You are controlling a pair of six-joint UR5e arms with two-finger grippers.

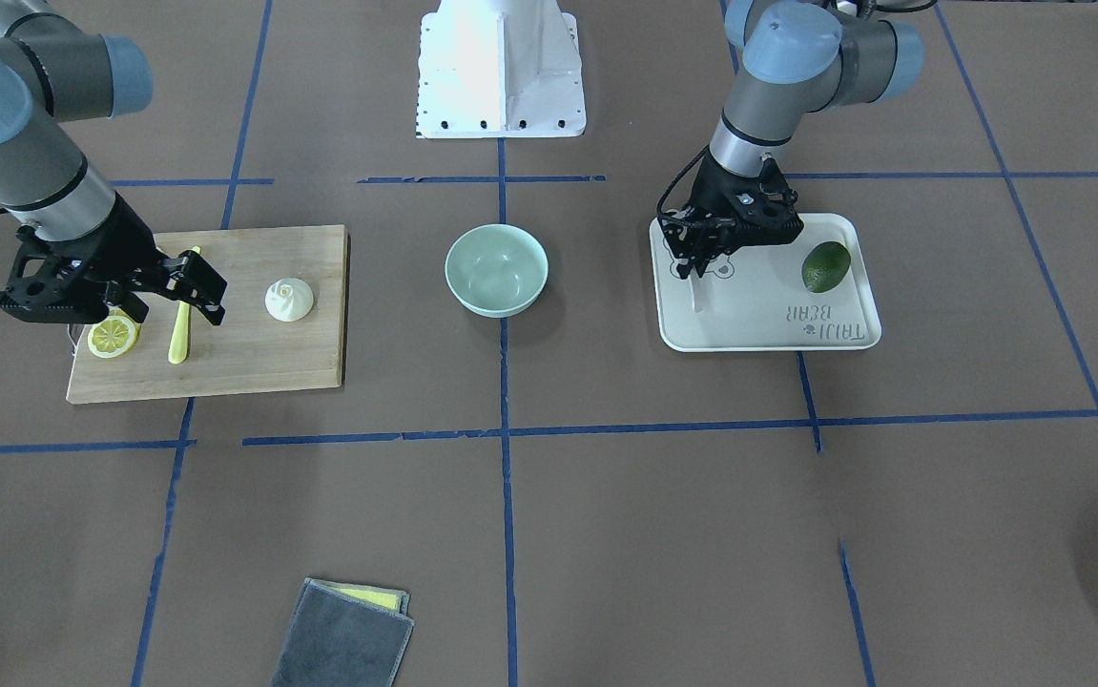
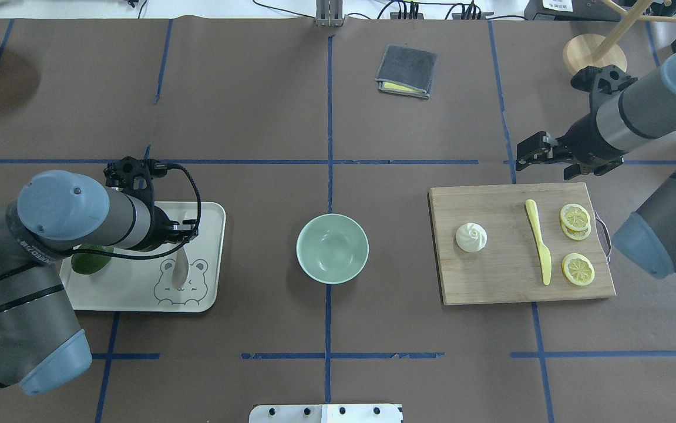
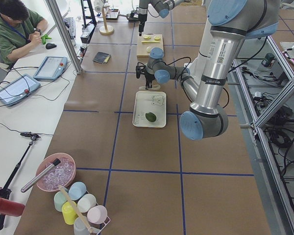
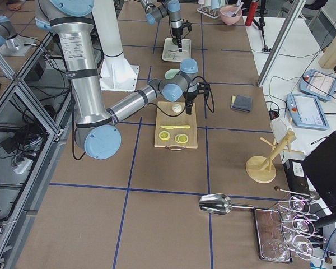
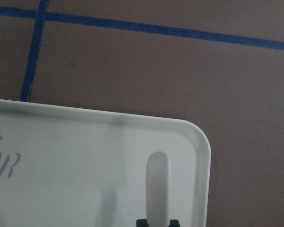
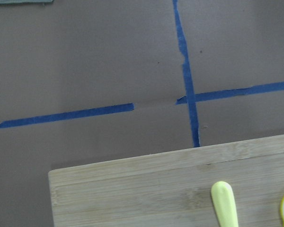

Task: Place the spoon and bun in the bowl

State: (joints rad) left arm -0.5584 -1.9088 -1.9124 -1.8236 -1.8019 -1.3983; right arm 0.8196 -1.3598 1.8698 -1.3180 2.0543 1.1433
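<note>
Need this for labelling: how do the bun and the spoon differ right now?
The bun is round with a pleated top; the spoon is long and slim. The bun lies free on the wooden board; the spoon is above the tray, its handle pinched by the left tool. Both are whitish and outside the bowl.

Table with bowl, tray, board, cloth

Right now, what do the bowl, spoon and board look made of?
bowl: pale mint, smooth, with a soft glare inside. Glazed ceramic or melamine, can't tell which.
spoon: whitish, slightly translucent, finely speckled, matte. Likely plastic.
board: tan, with parallel strip grain and no gloss. Looks like bamboo or other wood.
</note>
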